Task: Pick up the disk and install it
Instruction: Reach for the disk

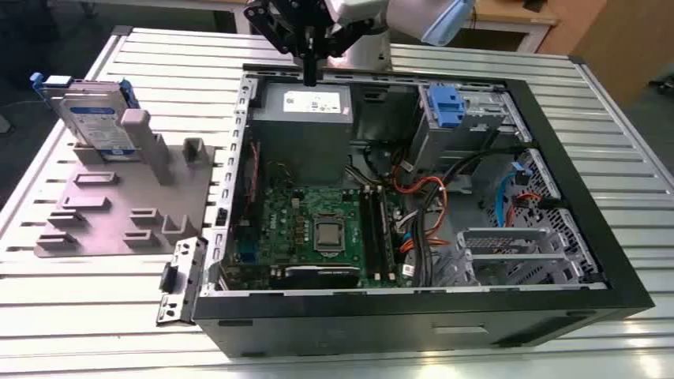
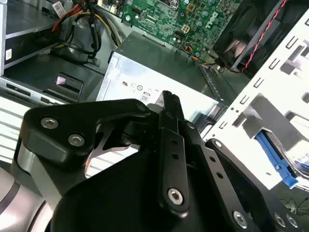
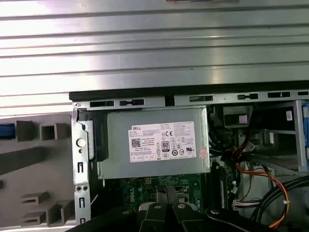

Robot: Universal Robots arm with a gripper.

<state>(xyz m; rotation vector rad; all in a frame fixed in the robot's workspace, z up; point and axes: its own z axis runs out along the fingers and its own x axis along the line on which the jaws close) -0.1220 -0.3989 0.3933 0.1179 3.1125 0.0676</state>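
Observation:
The disk (image 1: 93,118) stands upright at the far end of a grey moulded plate (image 1: 116,213), at the exterior view's left of the open computer case (image 1: 421,316). It is silver-grey with a white-and-blue label and blue side rails. My gripper (image 1: 311,77) hangs above the case's far edge, over the power supply (image 1: 311,106), well apart from the disk. Its fingers point down, shut with nothing between them. In the second wrist view the closed fingertips (image 2: 167,99) (image 3: 166,193) hover over the power supply (image 3: 154,142). One blue rail of the disk (image 2: 276,157) peeks past the case wall.
Inside the case lie a green motherboard (image 1: 316,225), orange and black cables (image 1: 421,197), a blue drive bracket (image 1: 447,106) at the far right and a metal drive cage (image 1: 516,253). The slatted aluminium table (image 1: 84,316) surrounds the case. Pegs stand on the grey plate.

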